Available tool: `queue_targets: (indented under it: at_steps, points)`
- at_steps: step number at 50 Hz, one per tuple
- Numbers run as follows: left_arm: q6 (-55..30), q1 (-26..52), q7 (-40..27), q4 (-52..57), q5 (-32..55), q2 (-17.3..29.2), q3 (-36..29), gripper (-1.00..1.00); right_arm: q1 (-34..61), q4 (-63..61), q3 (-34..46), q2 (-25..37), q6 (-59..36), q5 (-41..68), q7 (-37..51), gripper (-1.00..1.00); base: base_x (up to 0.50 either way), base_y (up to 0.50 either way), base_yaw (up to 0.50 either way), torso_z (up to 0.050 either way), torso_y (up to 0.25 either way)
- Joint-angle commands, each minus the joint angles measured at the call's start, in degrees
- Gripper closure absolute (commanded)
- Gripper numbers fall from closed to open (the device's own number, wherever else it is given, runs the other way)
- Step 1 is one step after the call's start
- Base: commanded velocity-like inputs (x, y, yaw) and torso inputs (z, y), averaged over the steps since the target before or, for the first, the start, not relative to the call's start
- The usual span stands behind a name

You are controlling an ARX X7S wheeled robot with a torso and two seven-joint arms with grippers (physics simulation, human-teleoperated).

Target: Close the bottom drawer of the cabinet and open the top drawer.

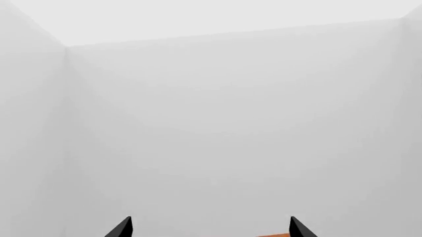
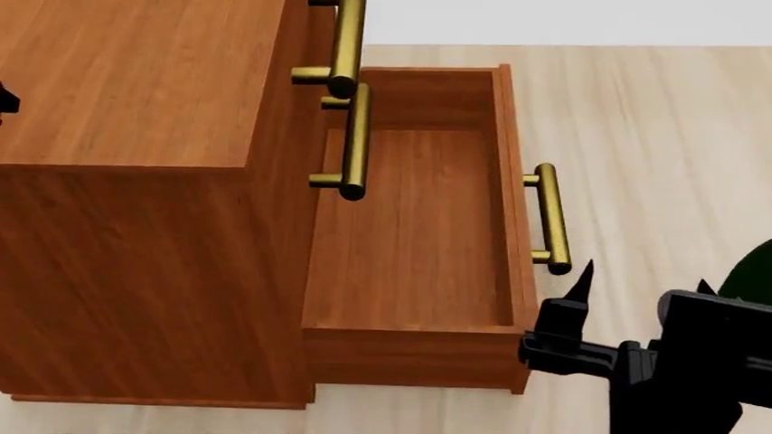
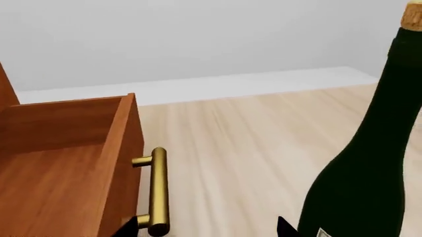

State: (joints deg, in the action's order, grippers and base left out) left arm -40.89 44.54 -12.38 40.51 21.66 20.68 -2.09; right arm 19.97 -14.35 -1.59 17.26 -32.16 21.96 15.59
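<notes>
bottom drawer (image 2: pixel 417 235) sits pulled well out of the cabinet (image 2: pixel 133 181), centre of the head frame, its brass handle (image 2: pixel 550 217) at right of centre. top drawer (image 2: pixel 316 36) looks pushed in at the top edge. right gripper (image 2: pixel 579 312) is at lower right, just below the handle's near end; can't tell its opening. left gripper (image 1: pixel 209 228) faces a blank wall, fingers spread apart. wine bottle (image 3: pixel 369 163) fills the right of the right wrist frame.

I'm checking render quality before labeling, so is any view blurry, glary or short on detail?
Head view: sharp, evenly lit, wood grain on the cabinet clear, no glare. Right wrist view: crisp, soft sheen on the open drawer's handle; the bottle is nearly featureless black. Left wrist view: almost all blank white wall, little detail.
</notes>
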Motion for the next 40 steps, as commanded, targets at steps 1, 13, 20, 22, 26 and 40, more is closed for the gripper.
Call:
queue_targets:
  at_steps: [1,13,20,22,26,40]
  points:
    - [0.21,0.03,-0.21,-0.16,0.11,0.13,-0.15,-1.00,-0.59,1.81,-0.91,0.20,1.06,0.51,-0.27,-1.00,0.00,0.00,0.00,0.000,0.000]
    - [0.11,0.25,-0.55,-0.13,0.22,0.22,-0.47,-1.00,0.08,6.64,-0.91,0.30,2.84,0.11,-1.07,-1.00,0.00,0.00,0.00,0.000,0.000]
    - [0.02,0.61,-0.68,-0.18,0.19,0.42,-0.72,-1.00,0.85,9.35,-1.29,-0.36,3.71,1.16,-2.01,-1.00,0.00,0.00,0.00,0.000,0.000]
    - [0.02,0.57,-0.71,-0.10,0.32,0.42,-0.66,-1.00,1.15,10.13,-1.14,-0.39,3.87,1.08,-2.14,-1.00,0.00,0.00,0.00,0.000,0.000]
    - [-0.17,0.56,-0.85,0.10,0.52,0.49,-0.55,-1.00,1.65,11.26,-0.99,-0.13,3.94,0.69,-2.03,-1.00,0.00,0.00,0.00,0.000,0.000]
    - [-0.67,1.19,-1.13,0.39,0.92,0.94,-0.48,-1.00,3.31,16.91,-0.55,-0.46,6.13,-0.17,-2.49,-1.00,0.00,0.00,0.00,0.000,0.000]
